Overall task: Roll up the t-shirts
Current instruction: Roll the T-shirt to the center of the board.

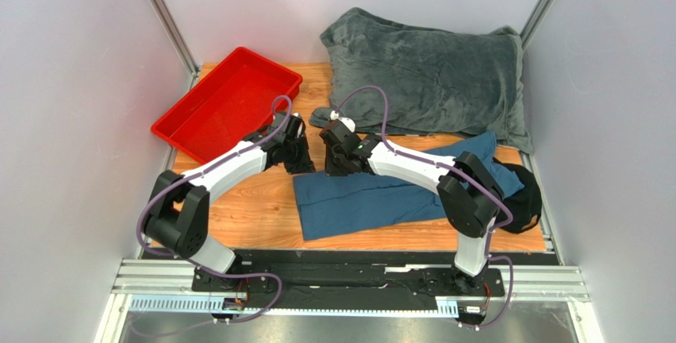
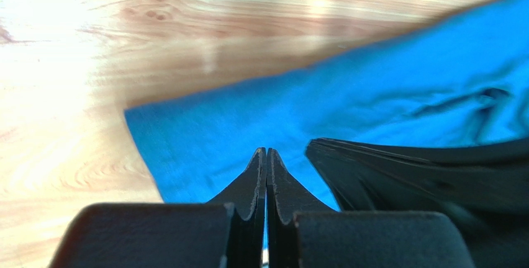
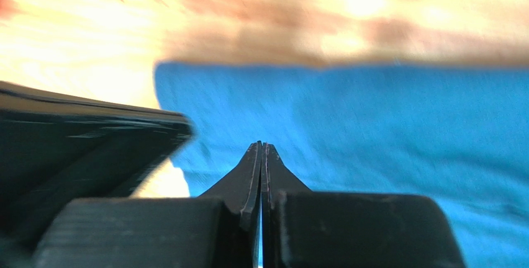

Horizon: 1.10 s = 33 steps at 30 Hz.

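Upper left of the overhead view: red tray (image 1: 226, 109), set at an angle. The left arm (image 1: 230, 164) passes just beside its near rim.

Centre: left gripper (image 1: 298, 156) and right gripper (image 1: 336, 163), tips near each other, both over the upper left corner of the t-shirt (image 1: 373, 200). Each is pressed closed with its fingers flat together. Wrist views show nothing between them.

Upper right: grey blanket (image 1: 432, 77), rumpled, against the back wall.

Far right: black cloth bundle (image 1: 525, 196), partly hidden behind the elbow of the right arm (image 1: 412, 164).

T-shirt: teal-blue, lying flat in the lower middle of the frame. Its long axis runs left to right, rising slightly toward the right. The straight left end sits near the table's centre. The right end runs under the right arm and reaches the blanket's lower right corner. That arm covers part of the upper edge.

Surface: light wood table (image 1: 246, 208), grain visible. Pale grey walls (image 1: 71, 81) on three sides, metal posts (image 1: 163, 9) in the back corners, black rail (image 1: 349, 267) along the bottom.
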Motion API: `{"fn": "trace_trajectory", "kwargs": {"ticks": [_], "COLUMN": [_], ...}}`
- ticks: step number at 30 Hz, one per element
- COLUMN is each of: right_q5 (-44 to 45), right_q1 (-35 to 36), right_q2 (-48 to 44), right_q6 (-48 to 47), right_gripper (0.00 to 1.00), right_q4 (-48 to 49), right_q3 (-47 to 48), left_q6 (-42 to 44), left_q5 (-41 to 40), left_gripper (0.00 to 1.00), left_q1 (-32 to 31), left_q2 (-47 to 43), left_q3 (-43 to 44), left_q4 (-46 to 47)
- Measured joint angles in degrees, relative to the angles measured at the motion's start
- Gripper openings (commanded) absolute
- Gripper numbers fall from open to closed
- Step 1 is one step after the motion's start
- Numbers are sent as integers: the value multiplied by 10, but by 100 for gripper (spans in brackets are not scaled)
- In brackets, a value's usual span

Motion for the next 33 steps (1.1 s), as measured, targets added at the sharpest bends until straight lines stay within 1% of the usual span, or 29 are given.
{"fn": "trace_trajectory", "kwargs": {"ticks": [7,11,16,23,33], "right_q5": [-27,-37,-50,-81,-87], "right_q1": [-25,-36,-54,-94,-172], "right_q2": [59,86,89,66,-4], "right_q6": [-5,-5,3,16,8], "right_gripper": [0,0,0,0,0], "right_q4": [33,44,78,125,145], "right_q3": [15,15,-2,-54,-150], "left_q6": [14,16,17,17,16], "left_q5": [-16,-28,-40,-47,-51], "left_gripper": [0,0,0,0,0], "left_q1": [0,3,8,10,12], "left_q2": [87,106,123,123,123], "left_q3": [6,6,6,7,7], "left_q4": [-5,-7,-11,-11,-12]}}
